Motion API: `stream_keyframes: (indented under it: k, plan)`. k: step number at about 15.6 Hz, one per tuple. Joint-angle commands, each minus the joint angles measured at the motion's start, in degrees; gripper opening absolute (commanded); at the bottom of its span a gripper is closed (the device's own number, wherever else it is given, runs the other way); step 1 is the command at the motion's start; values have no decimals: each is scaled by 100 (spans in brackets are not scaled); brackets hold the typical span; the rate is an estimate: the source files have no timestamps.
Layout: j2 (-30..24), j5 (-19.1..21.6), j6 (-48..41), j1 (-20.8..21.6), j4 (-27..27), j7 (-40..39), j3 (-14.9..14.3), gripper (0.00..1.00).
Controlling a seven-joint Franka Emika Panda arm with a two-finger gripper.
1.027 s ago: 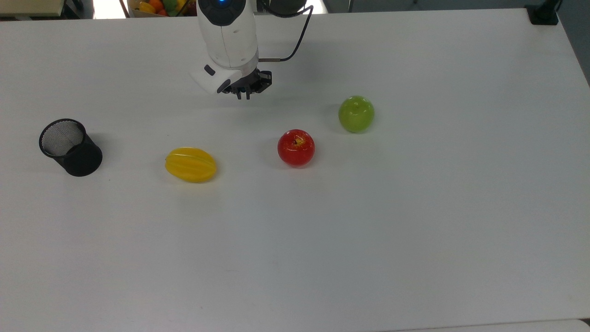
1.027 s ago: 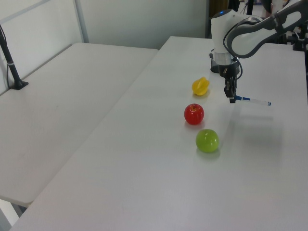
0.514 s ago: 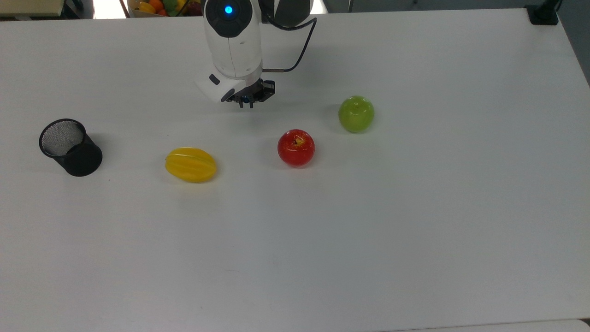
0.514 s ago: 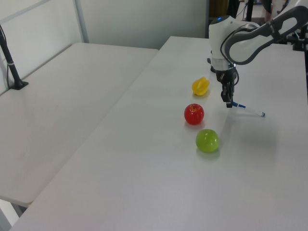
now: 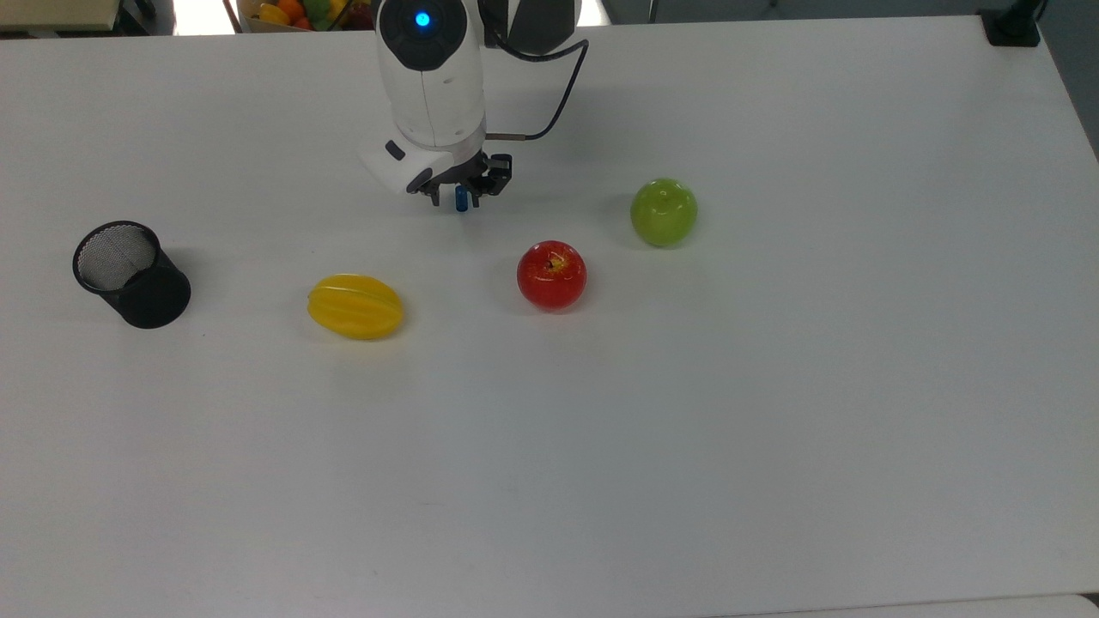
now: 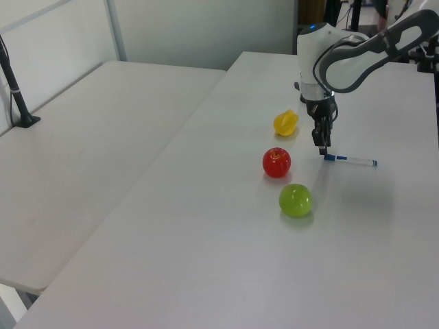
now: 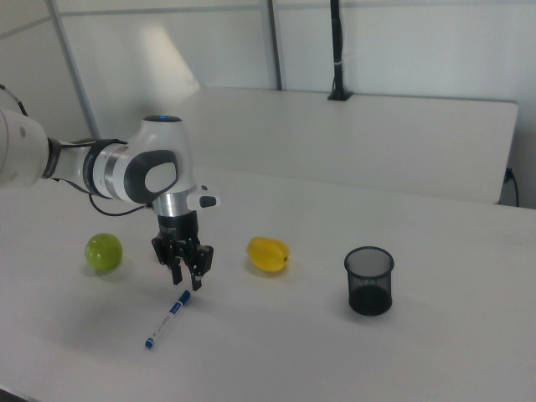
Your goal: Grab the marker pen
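In the lower left of the right view, the marker pen (image 7: 164,319) lies flat on the white table (image 7: 352,360), one end aimed at the frame's bottom left corner, the blue cap end up toward the gripper (image 7: 186,272). In the left view it lies right of centre, nearly level across the frame (image 6: 350,161), its blue end just below the fingertips.

The gripper hangs just above that capped end, apart from the barrel as far as I can judge; its jaws stand slightly apart with nothing between them.

The pen looks light, stiff and smooth, likely to roll or pivot if nudged at one tip. A hold across the barrel near the blue mid band would probably balance it better than a pinch at the cap.

Farther back in the right view sit the yellow starfruit (image 7: 268,254) at centre, the green apple (image 7: 103,251) at left, and the black mesh cup (image 7: 368,280) to the right.
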Motion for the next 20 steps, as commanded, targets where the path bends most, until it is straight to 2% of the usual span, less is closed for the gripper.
stream_keyframes:
  k: [1,2,3,6,9,12,17,20]
  plan:
    - [-409,-114,57,-241,-40,131,140,81]
    - [-575,-105,22,-390,-40,131,245,88]
    - [-733,-105,-13,-540,-40,131,333,100]
    - [-1112,-114,-329,-804,-5,131,474,100]
    - [-1516,-114,-742,-1366,48,96,904,100]
    - [-1772,-105,-1058,-1578,214,60,923,100]
    - [-1939,-193,-1471,-1657,390,8,879,100]
    - [-1922,-184,-1683,-1763,680,69,870,100]
